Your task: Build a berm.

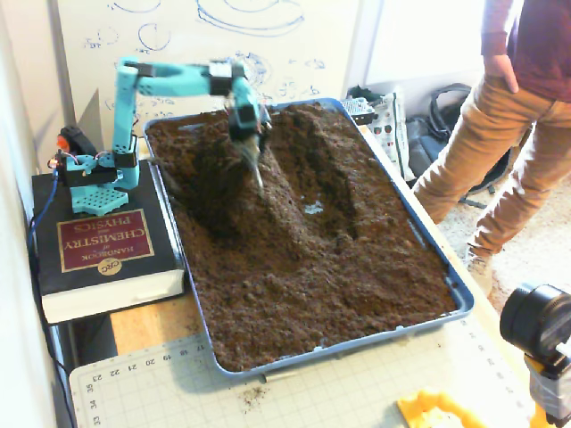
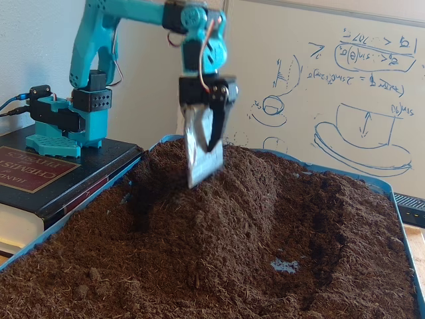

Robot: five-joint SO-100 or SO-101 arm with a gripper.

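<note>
whiteboard scribbles fill the wall behind a blue plastic tray (image 1: 464, 303) packed with dark brown crumbly soil, which sits on a wooden surface (image 1: 147, 325) beside a thick black handbook with a maroon cover label (image 1: 103, 245) that carries the teal arm's base. a person in tan trousers (image 1: 500, 143) stands at the right of this higher fixed view. the berm (image 1: 277, 192) runs as a long raised ridge down the far-middle of the tray, with a sunken groove on its right holding a small pale patch (image 1: 312, 208). the pincer (image 1: 255, 174) hangs above the ridge's upper end, blurred here.

in the lower fixed view, the pincer (image 2: 202, 166) carries a flat metal scoop blade pointing down, its tip just above the soil and apart from it; i cannot tell how far the jaws stand open. the berm (image 2: 246, 199) looks rounded on top with sloping, loose sides, tallest near the back. this seems a lifted pause between strokes; the next move likely calls for lowering the blade beside the ridge and pushing soil up its flank.
</note>
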